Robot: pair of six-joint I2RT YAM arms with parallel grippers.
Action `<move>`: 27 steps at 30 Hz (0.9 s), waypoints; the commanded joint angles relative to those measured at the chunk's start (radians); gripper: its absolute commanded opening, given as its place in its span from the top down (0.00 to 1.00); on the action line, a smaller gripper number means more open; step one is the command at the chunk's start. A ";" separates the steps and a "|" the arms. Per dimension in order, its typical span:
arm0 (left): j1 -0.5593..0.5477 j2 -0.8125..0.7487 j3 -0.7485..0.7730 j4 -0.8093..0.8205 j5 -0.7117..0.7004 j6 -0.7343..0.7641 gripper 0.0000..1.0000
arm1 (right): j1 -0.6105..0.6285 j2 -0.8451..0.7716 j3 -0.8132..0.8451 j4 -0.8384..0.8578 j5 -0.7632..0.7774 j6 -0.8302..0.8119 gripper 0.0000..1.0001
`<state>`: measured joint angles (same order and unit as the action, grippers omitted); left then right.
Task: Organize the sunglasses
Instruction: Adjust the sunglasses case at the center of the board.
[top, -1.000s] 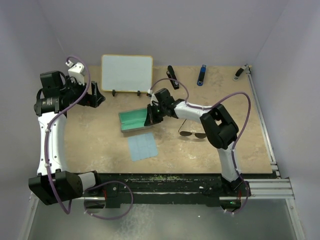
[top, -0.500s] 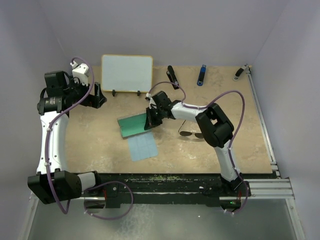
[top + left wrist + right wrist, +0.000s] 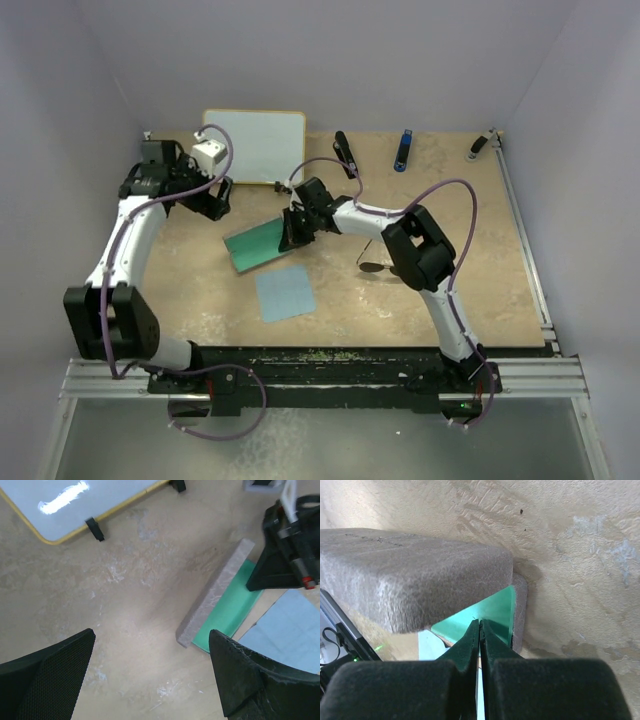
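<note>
The sunglasses [image 3: 374,267] lie on the table right of centre; only one dark lens shows, the rest is hidden under my right arm. The grey case [image 3: 252,246] lies open with its green lining up, tilted; it also shows in the left wrist view [image 3: 215,592] and the right wrist view [image 3: 415,575]. My right gripper [image 3: 291,234] is shut, its tips [image 3: 480,626] pressed against the green lining at the case's right end, nothing visible between them. My left gripper [image 3: 215,200] is open and empty [image 3: 150,675] above bare table left of the case.
A light-blue cloth [image 3: 285,294] lies flat in front of the case, also in the left wrist view [image 3: 290,625]. A whiteboard [image 3: 255,145] stands at the back. A black marker [image 3: 345,152], a blue object [image 3: 402,150] and a grey clip [image 3: 480,145] lie along the back edge.
My right gripper has moved left and the case has slid and turned leftward with it. My left arm has swung right toward the case. My right arm now covers more of the sunglasses.
</note>
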<state>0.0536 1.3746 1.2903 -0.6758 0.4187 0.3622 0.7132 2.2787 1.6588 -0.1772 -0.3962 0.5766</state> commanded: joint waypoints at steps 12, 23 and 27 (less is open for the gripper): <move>-0.165 0.299 0.060 0.021 -0.066 0.235 0.02 | 0.001 -0.067 -0.220 0.213 -0.085 0.003 0.97; -0.199 0.430 0.118 -0.039 -0.184 0.270 0.02 | 0.000 -0.150 -0.254 0.287 -0.197 0.023 0.94; -0.213 0.466 0.121 -0.045 -0.182 0.283 0.02 | -0.001 -0.143 -0.242 0.268 -0.192 0.018 0.94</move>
<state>-0.1440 1.8194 1.3724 -0.7071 0.2531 0.6083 0.7086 2.1826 1.4078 0.1223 -0.5644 0.6025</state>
